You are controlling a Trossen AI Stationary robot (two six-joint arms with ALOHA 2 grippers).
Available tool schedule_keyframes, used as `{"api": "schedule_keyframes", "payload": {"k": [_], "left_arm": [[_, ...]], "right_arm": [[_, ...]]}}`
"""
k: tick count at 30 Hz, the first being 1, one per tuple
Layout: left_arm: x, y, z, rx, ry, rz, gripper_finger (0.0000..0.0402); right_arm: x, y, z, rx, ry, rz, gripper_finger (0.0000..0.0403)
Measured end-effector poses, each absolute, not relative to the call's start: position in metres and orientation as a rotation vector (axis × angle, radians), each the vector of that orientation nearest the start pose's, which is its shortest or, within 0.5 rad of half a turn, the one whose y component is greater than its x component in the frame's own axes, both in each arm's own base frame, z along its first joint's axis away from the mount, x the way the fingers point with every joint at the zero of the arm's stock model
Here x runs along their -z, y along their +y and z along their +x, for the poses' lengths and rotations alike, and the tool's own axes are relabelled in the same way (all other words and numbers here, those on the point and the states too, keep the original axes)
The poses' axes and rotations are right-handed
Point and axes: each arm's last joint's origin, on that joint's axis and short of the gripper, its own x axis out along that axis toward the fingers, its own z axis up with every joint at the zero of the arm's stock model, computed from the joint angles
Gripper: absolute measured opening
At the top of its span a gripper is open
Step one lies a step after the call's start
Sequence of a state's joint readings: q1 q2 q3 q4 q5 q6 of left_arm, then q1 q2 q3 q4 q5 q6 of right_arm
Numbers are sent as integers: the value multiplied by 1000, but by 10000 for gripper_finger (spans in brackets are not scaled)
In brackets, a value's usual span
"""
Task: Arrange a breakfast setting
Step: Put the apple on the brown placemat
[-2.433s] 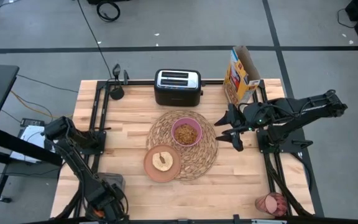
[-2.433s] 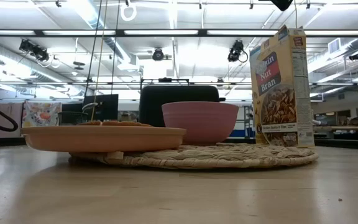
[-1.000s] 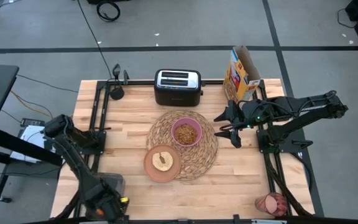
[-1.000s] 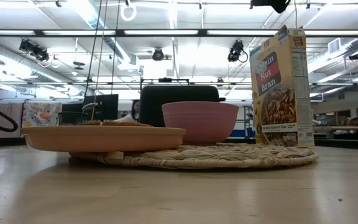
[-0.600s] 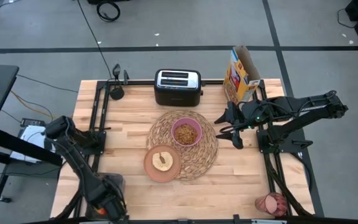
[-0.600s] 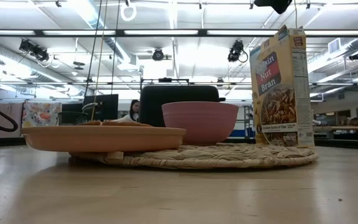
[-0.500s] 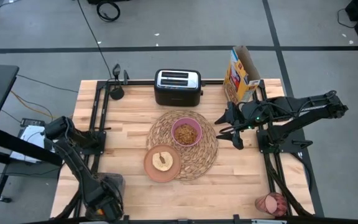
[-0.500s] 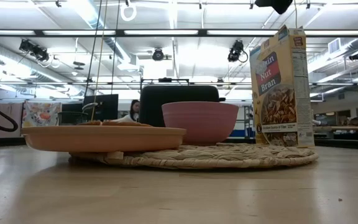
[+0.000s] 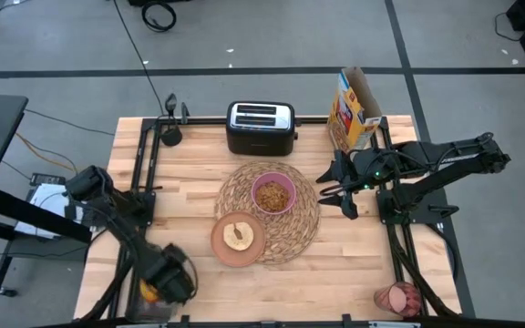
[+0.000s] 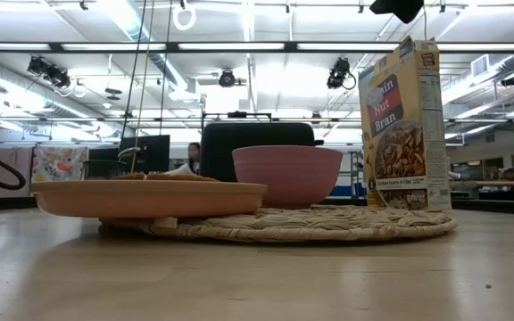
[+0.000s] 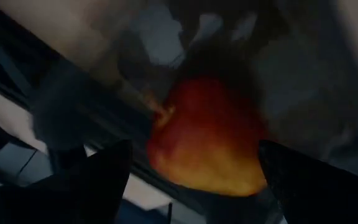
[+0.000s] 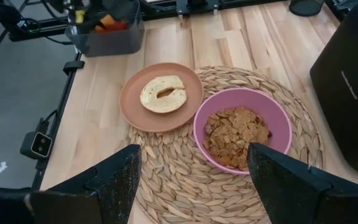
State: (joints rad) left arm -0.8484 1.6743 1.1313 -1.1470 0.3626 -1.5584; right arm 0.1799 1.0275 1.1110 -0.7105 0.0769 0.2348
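At the table's front-left corner, the red apple [image 11: 207, 137], smooth and glossy with a yellow-orange blush, sits between the spread dark fingers of the left gripper [image 9: 167, 282], which do not visibly touch it; in the high view it shows as an orange-red spot [image 9: 149, 292] beside the gripper, over a grey bin [image 12: 107, 34]. Mid-table lies the round woven straw placemat [image 9: 297, 232], coiled and coarse. On it stands the small pink bowl [image 9: 273, 194], smooth-walled, filled with brown flakes. The salmon-brown plate [image 9: 238, 239] overlaps the mat's front-left rim and carries a halved bagel [image 12: 162, 93]. The translucent pink tumbler [image 9: 397, 298] lies at the front-right corner, well apart. The right gripper [image 9: 337, 189] hovers just right of the mat, fingers apart and empty. Behind stand a black toaster [image 9: 261, 127] and a yellow cereal box [image 10: 406, 125] reading "Nut Bran".
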Motion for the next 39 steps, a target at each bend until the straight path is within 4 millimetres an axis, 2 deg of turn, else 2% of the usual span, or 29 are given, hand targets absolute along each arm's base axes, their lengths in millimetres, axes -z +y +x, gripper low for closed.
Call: {"api": "schedule_keyframes", "payload": {"k": [4,7,10,14,21,24,29,31,39], "left_arm": [[-213,-197,180,-630,1822,-677,352],[-222,-193,177,-690,1802,-763,352],[-229,-197,171,-715,1782,-845,352],[-229,-205,160,-741,1781,-848,352],[-215,-207,155,-665,1742,-783,352],[-202,-204,153,-634,1753,-746,352],[-178,-204,151,-533,1759,-797,353],[-172,-201,148,-546,1763,-790,353],[-162,-194,144,-555,1736,-713,353]], "right_arm": [[-353,34,198,-27,629,145,295],[-353,34,198,-27,629,145,295],[-353,34,198,-27,629,145,295],[-353,34,198,-27,629,144,295],[-353,34,198,-28,626,127,295],[-353,34,198,-27,626,129,295],[-353,34,198,-29,635,181,295],[-353,34,198,-28,636,193,295],[-353,34,198,-20,636,208,295]]}}
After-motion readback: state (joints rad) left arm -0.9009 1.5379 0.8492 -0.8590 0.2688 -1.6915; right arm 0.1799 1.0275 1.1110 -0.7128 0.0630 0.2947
